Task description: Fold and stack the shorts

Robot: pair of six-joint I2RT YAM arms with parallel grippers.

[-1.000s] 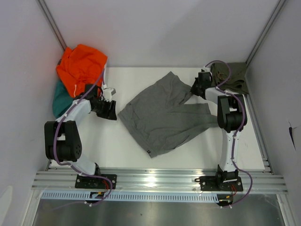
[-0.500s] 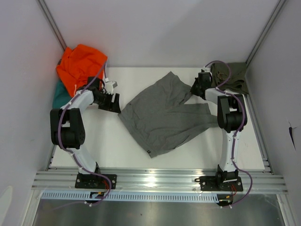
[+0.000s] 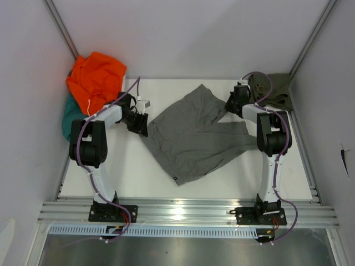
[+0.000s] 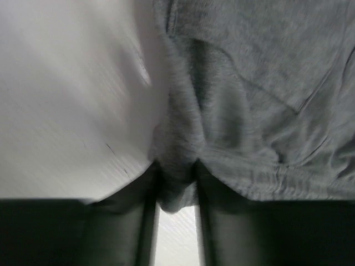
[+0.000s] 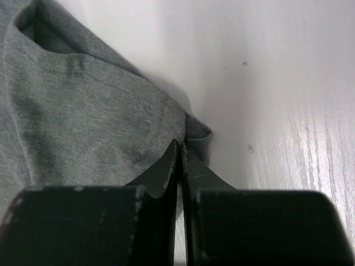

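The grey shorts (image 3: 194, 136), soft matte knit with stitched hems, lie rumpled and spread across the middle of the white surface (image 3: 127, 172). The left pincer (image 4: 176, 183) pinches a bunched fold at their left edge. The right pincer (image 5: 181, 149) is pressed together on a far hem corner. Folded olive shorts (image 3: 277, 88) lie in the far right corner, just behind the right arm. One orange garment (image 3: 97, 75) is heaped on one teal garment (image 3: 69, 119) at the far left.
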